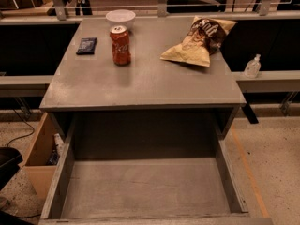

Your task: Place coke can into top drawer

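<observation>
Camera view: smooth red coke can (120,46) upright on the matte grey counter (140,83).
Below it the top drawer (140,191) sits open, flat grey metal floor; gripper's out of shot, can't tell its state.

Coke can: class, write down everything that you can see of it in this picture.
The coke can is a small red cylinder with white script and a silver top, seemingly metal. It stands upright on the grey cabinet top, toward the back left, just in front of a white bowl; whether they touch cannot be told. Nothing holds it: the tool is not in view.
</observation>
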Robot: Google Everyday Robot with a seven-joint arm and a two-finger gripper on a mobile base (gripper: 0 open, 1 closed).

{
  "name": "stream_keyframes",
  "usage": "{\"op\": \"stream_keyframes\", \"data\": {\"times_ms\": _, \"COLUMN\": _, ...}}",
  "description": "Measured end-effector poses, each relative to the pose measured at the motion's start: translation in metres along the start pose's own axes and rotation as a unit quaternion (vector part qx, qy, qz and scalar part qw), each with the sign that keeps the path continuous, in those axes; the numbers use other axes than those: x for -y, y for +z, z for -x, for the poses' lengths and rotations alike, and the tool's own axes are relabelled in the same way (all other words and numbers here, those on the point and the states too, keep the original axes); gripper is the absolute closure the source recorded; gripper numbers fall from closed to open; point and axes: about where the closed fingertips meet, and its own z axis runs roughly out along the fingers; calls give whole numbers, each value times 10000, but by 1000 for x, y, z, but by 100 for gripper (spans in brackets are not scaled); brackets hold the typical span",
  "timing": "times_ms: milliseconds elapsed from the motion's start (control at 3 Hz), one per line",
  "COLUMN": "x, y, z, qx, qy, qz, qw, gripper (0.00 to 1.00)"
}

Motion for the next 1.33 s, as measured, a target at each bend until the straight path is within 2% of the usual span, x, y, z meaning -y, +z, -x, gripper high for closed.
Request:
{"op": "stream_keyframes", "data": {"times_ms": 333, "x": 1, "y": -1, "z": -7, "qx": 1, "qy": 1, "qz": 1, "qw": 10000, "gripper": 17}}
{"op": "stream_keyframes", "data": {"times_ms": 667, "x": 2, "y": -2, "z": -13, "qx": 2, "qy": 2, "qz": 2, "qw": 10000, "gripper": 39}}
{"op": "stream_keyframes", "data": {"times_ms": 1000, "x": 3, "y": -3, "z": -19, "qx": 1, "qy": 1, "qz": 1, "qw": 10000, "gripper": 44}}
{"op": "stream_keyframes", "data": {"times_ms": 1333, "x": 4, "y": -5, "z": -27, "qx": 1, "qy": 0, "qz": 0, "qw": 10000, "gripper": 14}}
